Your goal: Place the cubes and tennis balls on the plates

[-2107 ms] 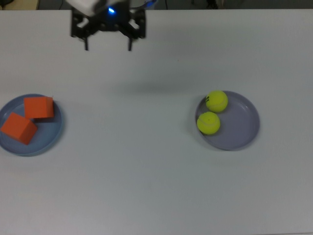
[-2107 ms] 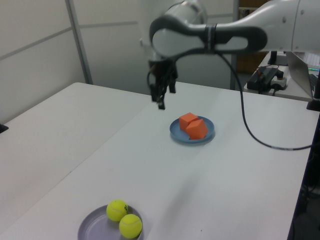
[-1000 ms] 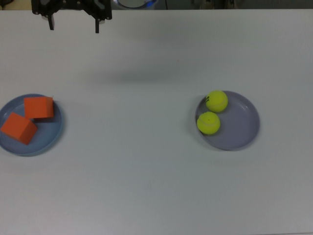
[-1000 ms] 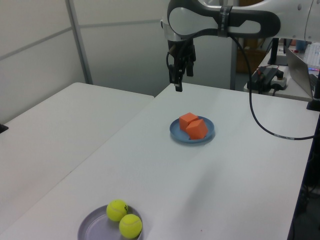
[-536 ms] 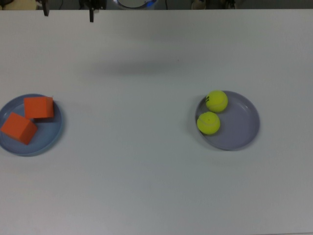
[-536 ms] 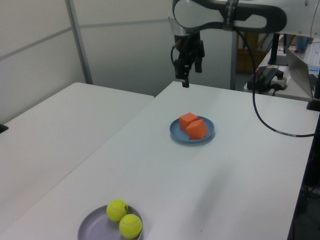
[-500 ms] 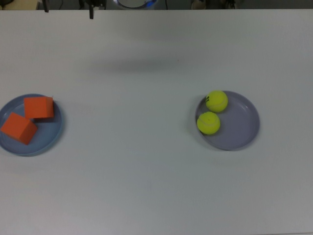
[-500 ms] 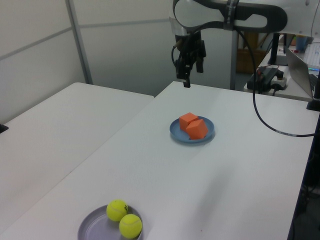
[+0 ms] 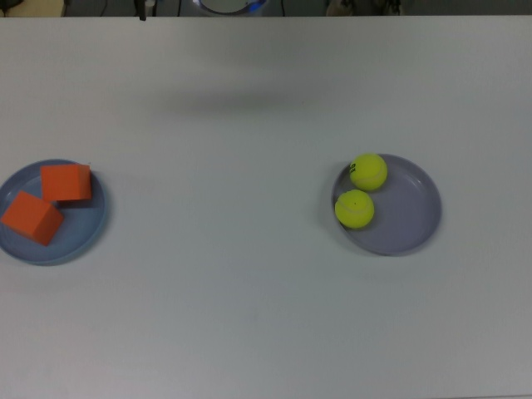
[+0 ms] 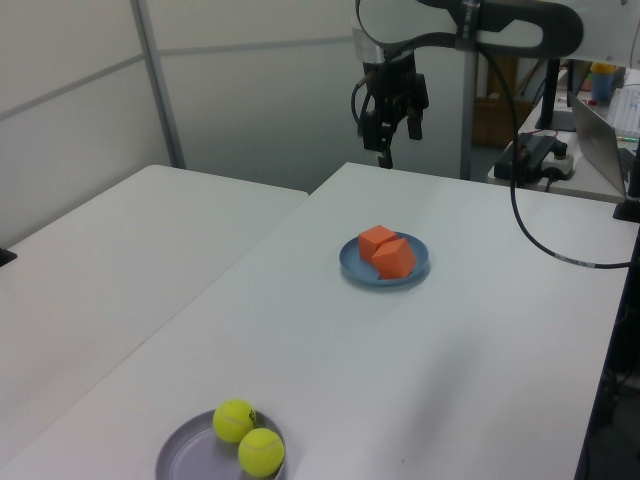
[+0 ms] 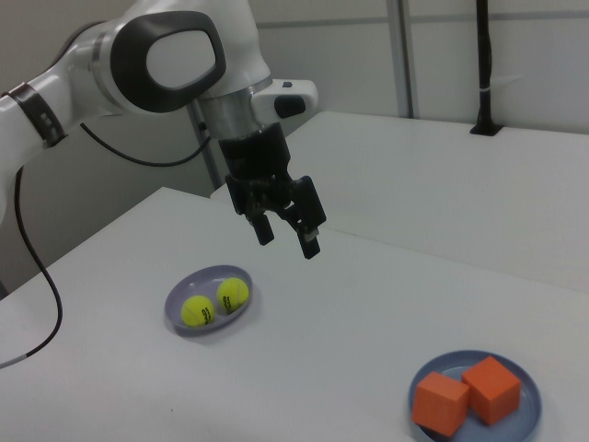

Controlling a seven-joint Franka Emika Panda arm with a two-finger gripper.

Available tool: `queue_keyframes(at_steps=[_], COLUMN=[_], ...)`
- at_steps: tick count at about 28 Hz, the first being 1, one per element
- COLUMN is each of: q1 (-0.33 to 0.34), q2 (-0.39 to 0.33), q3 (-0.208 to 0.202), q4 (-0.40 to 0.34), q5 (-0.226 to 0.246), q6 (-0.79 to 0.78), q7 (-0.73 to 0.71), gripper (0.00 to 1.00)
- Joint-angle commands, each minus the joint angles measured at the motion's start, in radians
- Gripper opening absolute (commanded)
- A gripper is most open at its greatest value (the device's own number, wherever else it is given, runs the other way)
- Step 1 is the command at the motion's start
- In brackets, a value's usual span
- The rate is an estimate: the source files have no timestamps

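While end effector (image 11: pixel 287 238) spread empty: two cubes (image 9: pixel 66 182), two tennis balls (image 9: pixel 368 172), two plates (image 9: pixel 414 218).

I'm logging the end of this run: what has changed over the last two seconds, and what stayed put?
The gripper, open and empty, rose and pulled back toward the table's far edge, nearly leaving the top view. It took hold of nothing. The two matte orange cubes stayed on the light blue plate, and the two yellow-green tennis balls on the lavender plate.
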Motion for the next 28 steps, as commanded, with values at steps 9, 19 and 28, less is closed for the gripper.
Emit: queue_keyframes(at_steps=[9,19,28], q1=[-0.010,-0.010,-0.023], q2=[-0.032,-0.050,-0.052], q3=[-0.002,-0.004,-0.006], q4=[-0.013,-0.015,-0.015], q5=[0.001,0.010,0.008], q6=[-0.017,-0.018,-0.018], q7=[0.016,0.019,0.013], gripper=[1.00,1.00,1.00])
